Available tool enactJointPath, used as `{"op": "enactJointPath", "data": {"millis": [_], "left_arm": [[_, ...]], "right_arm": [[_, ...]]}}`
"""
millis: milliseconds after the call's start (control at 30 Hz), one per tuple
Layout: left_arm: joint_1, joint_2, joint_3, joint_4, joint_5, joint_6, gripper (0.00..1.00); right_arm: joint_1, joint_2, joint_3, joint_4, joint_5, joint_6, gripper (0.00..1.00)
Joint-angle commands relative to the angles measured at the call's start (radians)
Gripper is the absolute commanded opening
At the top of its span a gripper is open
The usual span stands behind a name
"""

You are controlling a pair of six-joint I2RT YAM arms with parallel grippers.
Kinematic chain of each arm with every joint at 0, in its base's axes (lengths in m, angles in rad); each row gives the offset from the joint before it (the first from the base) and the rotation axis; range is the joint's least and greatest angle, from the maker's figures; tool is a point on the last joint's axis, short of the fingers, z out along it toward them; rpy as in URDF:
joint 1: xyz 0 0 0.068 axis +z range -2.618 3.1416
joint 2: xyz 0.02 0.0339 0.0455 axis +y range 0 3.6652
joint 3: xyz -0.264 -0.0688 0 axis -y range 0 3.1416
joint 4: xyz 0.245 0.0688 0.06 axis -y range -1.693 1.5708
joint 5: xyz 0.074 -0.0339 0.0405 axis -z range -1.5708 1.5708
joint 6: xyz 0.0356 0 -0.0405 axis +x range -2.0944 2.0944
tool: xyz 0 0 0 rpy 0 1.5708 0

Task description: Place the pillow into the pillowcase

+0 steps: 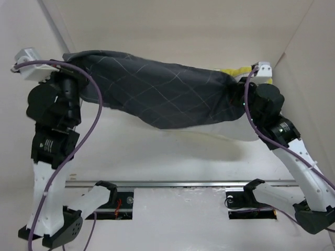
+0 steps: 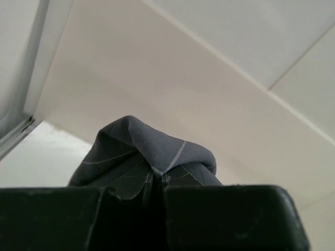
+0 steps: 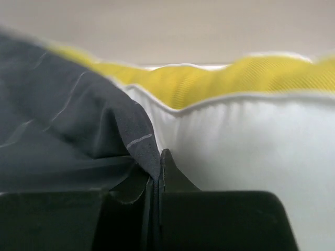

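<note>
The pillowcase point(image 1: 162, 97) is being held up off the surface point(image 1: 157, 162), stretched like a hammock between the two arms. The jaws of the left gripper point(image 2: 157, 180) are being pressed together on a bunched corner at the closed end, where the dark cloth is being pushed up into a soft peak. The jaws of the right gripper point(image 3: 157, 170) are being clamped on the cloth's edge at the open end, just beside the pillow point(image 3: 235, 146), probably so that the mouth is being drawn along over the pillow. The pillow is lying mostly outside the sack, showing behind and below the cloth at the right. The pillowcase is being shown as thin, matte charcoal weave crossed by fine pale lines, creasing readily and sagging in the middle. The pillow is being shown as plump and smooth white, edged with a finely ribbed yellow band and pale piping, wavy where it is being squeezed.
</note>
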Motion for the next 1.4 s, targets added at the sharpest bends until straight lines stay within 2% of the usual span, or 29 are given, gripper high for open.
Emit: {"op": "enactJointPath", "data": {"millis": [0,67,133,267,333,433,500,567,633,667,700,733,867,1033,1100,1200,1233,1267,1300,1367], "left_arm": [[0.001,0.012,-0.036,0.013,0.093,0.035,0.00],[0.001,0.012,-0.045,0.013,0.084,0.035,0.00],[0.001,0.040,-0.045,-0.028,0.006,0.014,0.00],[0.010,0.125,-0.045,-0.028,-0.065,0.023,0.00],[0.022,0.212,-0.057,-0.028,-0.146,0.023,0.00],[0.114,0.323,-0.057,-0.062,-0.159,-0.014,0.00],[0.214,0.443,-0.042,-0.097,-0.159,-0.049,0.00],[0.283,0.561,-0.010,-0.126,-0.120,-0.087,0.00],[0.383,0.630,0.039,-0.138,-0.079,-0.087,0.00],[0.415,0.667,0.065,-0.157,-0.067,-0.122,0.00],[0.470,0.732,0.114,-0.173,-0.056,-0.123,0.00],[0.493,0.760,0.133,-0.199,-0.056,-0.135,0.00],[0.571,0.837,0.173,-0.232,-0.037,-0.147,0.00],[0.601,0.891,0.173,-0.218,-0.022,-0.147,0.00],[0.601,0.906,0.205,-0.227,-0.036,-0.147,0.00],[0.611,0.942,0.242,-0.250,-0.036,-0.138,0.00],[0.611,0.942,0.242,-0.250,-0.051,-0.138,0.00],[0.611,0.954,0.254,-0.261,-0.060,-0.138,0.00],[0.611,0.954,0.254,-0.261,-0.060,-0.138,0.00],[0.622,0.954,0.254,-0.261,-0.060,-0.138,0.00]], "right_arm": [[-0.003,-0.009,0.148,-0.045,0.262,-0.046,0.00],[-0.012,0.038,0.235,-0.130,0.209,-0.066,0.00],[-0.021,0.144,0.289,-0.181,0.179,-0.075,0.00],[-0.078,0.329,0.361,-0.201,0.155,-0.066,0.00],[-0.110,0.433,0.396,-0.160,0.106,-0.066,0.00],[-0.146,0.590,0.468,-0.117,0.060,-0.066,0.02],[-0.146,0.665,0.537,-0.106,0.081,-0.077,0.05],[-0.156,0.766,0.587,-0.106,0.101,-0.077,0.13],[-0.165,0.814,0.648,-0.129,0.147,-0.077,0.44],[-0.166,0.828,0.648,-0.129,0.159,-0.068,0.65],[-0.166,0.828,0.648,-0.129,0.170,-0.046,0.98],[-0.166,0.828,0.639,-0.138,0.179,-0.032,1.00],[-0.166,0.758,0.447,-0.129,0.121,0.011,1.00],[-0.166,0.735,0.274,-0.149,-0.020,0.099,1.00],[-0.166,0.756,0.214,-0.120,-0.055,0.124,1.00],[-0.166,0.837,0.214,-0.129,-0.106,0.133,0.99],[-0.166,0.854,0.214,-0.129,-0.094,0.133,0.94],[-0.175,0.878,0.214,-0.129,-0.071,0.164,0.83],[-0.175,0.879,0.214,-0.129,-0.040,0.185,0.44],[-0.198,0.868,0.214,-0.166,0.069,0.215,0.18]]}}
